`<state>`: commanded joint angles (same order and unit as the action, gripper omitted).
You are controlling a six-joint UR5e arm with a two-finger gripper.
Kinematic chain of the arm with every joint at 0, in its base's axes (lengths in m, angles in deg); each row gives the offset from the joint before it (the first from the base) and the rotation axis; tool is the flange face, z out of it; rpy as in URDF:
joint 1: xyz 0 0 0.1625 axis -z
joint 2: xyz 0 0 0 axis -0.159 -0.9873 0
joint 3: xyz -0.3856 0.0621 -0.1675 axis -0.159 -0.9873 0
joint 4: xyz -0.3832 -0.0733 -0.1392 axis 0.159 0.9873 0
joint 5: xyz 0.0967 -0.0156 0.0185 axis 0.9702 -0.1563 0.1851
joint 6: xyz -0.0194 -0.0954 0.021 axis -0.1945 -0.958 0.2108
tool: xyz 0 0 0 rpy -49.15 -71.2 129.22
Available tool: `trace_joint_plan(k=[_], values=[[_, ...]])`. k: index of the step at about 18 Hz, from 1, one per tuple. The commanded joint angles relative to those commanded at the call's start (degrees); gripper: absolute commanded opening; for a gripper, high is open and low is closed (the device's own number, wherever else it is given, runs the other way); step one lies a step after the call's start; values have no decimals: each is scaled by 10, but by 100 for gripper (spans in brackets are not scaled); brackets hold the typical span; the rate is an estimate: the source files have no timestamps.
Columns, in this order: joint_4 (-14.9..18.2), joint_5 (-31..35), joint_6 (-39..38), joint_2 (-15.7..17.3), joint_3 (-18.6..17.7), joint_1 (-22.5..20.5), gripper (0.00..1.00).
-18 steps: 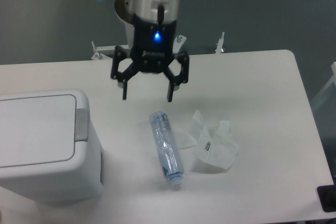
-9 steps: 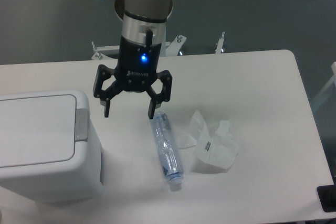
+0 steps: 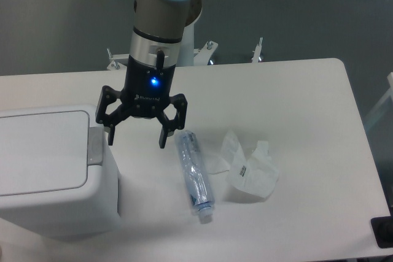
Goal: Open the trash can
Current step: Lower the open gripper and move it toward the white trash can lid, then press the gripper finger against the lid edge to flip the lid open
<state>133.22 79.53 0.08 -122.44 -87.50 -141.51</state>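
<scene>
The trash can (image 3: 49,170) is a big white boxy bin at the left edge of the table, its flat lid down and its grey push tab (image 3: 94,146) on the right side of the top. My gripper (image 3: 137,140) hangs open just right of the tab, its nearer finger close to the bin's upper right corner. Nothing sits between the fingers. I cannot tell whether the nearer finger touches the bin.
A clear plastic bottle (image 3: 194,175) lies on the table just right of the gripper. A crumpled clear plastic wrapper (image 3: 249,169) lies further right. The white table (image 3: 295,121) extends to the right.
The gripper has moved left and down over the two earlier frames, from above the bottle toward the trash can's tab. It stays open. Bottle, wrapper and bin have not moved.
</scene>
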Motion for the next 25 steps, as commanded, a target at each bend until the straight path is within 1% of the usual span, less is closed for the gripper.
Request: trace_joint_plan(k=[4,25], values=[[-11,0,-1,-4,-2,4,100],[-11,2,-1,-17,-3,12,100]])
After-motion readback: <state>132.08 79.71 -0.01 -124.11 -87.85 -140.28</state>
